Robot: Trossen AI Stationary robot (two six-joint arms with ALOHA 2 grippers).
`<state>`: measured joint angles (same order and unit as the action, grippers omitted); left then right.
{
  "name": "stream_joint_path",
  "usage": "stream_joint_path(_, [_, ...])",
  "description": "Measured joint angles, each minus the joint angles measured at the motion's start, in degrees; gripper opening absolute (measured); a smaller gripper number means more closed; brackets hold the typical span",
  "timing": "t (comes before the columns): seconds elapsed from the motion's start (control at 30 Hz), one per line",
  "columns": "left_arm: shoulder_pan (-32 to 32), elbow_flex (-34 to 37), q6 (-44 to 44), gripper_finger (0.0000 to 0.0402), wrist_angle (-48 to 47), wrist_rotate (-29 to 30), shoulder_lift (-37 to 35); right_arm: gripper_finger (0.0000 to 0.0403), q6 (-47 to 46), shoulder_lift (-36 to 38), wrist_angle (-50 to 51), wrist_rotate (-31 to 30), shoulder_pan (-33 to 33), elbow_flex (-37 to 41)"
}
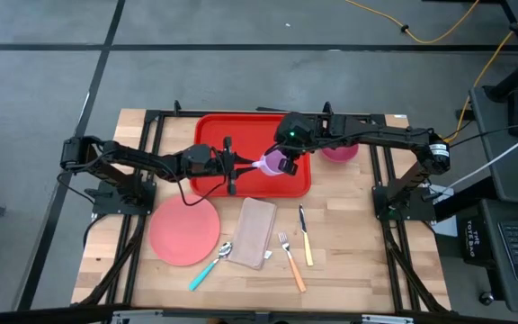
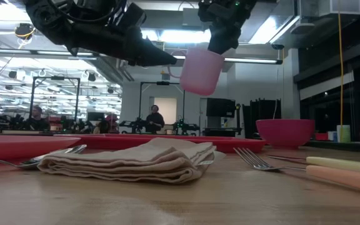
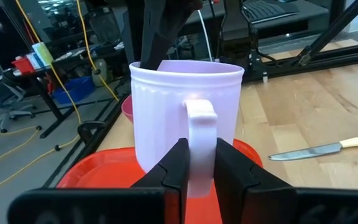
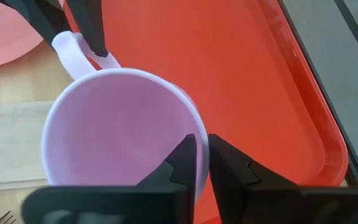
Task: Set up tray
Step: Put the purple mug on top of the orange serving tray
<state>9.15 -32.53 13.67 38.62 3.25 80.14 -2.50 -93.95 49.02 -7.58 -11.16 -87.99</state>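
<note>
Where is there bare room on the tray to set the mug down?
The tray is bare inside; both grippers, left and right, hold the mug above its right half. On the table, it is crowded around the plate, napkin and cutlery.

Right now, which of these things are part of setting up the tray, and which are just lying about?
In the job:
- tray
- mug, held above the tray
- left claw, clamped on the mug's handle
- right claw, pinching the mug's rim

Lying about for now:
- pink plate
- folded napkin
- spoon
- fork
- knife
- pink bowl
</note>
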Motion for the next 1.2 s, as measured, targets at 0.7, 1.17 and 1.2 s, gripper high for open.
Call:
stream_joint_path(0.7, [0.1,0.0,3.1,0.0044,-1.8,-1.8,-3.3,0.0117,5.2,0.8,5.8,0.0,0.0,-8.3])
stream_joint_path(1.17, [9.5,2.6,-0.9,0.0043,-12.2,-14.4,-17.4,0.0055,4.5,10.1,0.0,-3.9,0.2,4.4])
stream_joint_path(1.2, [10.2,3.2,-1.3,0.0041,-12.0,-15.1,-18.1,0.0044,4.4,11.4,-2.0,-3.9,0.2,6.9])
